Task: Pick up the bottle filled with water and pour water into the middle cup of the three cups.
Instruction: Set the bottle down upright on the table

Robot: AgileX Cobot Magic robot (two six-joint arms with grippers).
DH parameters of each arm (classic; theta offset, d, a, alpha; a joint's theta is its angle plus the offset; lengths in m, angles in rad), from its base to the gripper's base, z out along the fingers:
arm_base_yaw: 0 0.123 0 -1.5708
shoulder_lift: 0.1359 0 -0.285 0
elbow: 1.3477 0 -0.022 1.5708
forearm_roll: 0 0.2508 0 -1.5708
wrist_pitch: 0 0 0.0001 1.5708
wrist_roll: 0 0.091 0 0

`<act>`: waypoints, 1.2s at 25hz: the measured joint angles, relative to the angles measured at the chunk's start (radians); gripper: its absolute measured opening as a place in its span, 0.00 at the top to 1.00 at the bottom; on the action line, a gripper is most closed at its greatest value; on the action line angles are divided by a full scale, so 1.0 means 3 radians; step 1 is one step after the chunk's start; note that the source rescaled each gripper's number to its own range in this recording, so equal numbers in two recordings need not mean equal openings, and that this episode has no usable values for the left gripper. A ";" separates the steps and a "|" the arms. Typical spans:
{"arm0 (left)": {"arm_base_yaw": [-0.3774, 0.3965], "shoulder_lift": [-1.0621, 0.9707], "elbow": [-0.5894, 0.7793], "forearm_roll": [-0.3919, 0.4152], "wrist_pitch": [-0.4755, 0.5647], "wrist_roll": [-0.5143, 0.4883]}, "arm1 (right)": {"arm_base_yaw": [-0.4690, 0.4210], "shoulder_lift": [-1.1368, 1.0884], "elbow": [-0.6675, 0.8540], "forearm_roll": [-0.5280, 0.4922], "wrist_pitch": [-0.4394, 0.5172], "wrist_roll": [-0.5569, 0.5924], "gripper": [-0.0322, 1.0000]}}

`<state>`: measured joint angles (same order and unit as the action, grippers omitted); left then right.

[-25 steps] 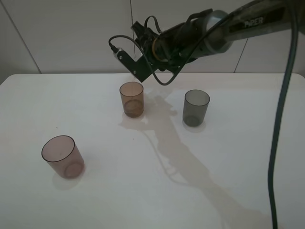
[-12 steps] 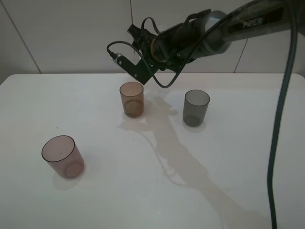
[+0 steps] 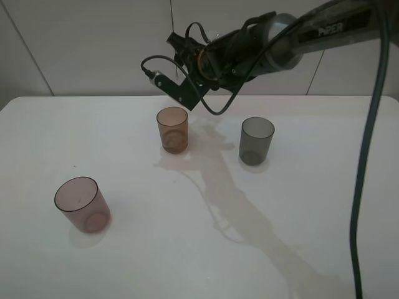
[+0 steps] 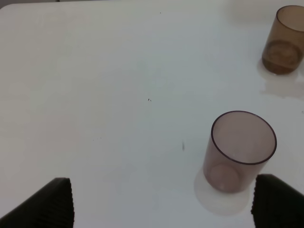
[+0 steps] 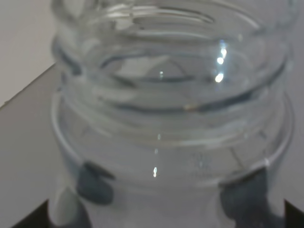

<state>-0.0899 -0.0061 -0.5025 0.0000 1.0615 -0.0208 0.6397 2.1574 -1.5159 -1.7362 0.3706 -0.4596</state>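
Right gripper (image 5: 166, 192) clenched on clear bottle (image 5: 166, 109), raised near amber cup (image 3: 173, 129).
Threaded neck filling wrist view; body cut off, tilt unreadable.

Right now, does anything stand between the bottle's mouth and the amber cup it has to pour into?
Nothing visible does. Only open air shows between the raised bottle and the amber cup, whose top is uncovered. The grey cup and the mauve cup stand well apart.

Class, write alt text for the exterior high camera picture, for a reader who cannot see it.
A black robot arm reaches in from the upper right, its right gripper hanging above the amber cup at the back of a white table. A grey cup stands to that cup's right and a mauve-brown cup nearer the front left.
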 joint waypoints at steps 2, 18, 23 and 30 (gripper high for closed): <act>0.0000 0.0000 0.0000 0.0000 0.0000 0.0000 | 0.0019 0.0000 0.0000 0.0000 0.0017 -0.0003 0.93; 0.0000 0.0000 0.0000 0.0000 0.0000 0.0000 | 0.0197 0.0000 -0.0003 0.0000 0.0114 -0.0003 0.93; 0.0000 0.0000 0.0000 0.0000 0.0000 0.0000 | 0.0227 0.0000 -0.0007 0.0003 0.0189 0.0001 0.93; 0.0000 0.0000 0.0000 0.0000 0.0000 0.0000 | 0.0310 -0.0106 -0.0010 0.0678 0.0197 0.0001 0.93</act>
<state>-0.0899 -0.0061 -0.5025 0.0000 1.0615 -0.0208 0.7326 2.1256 -1.5188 -1.5329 0.4298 -0.4594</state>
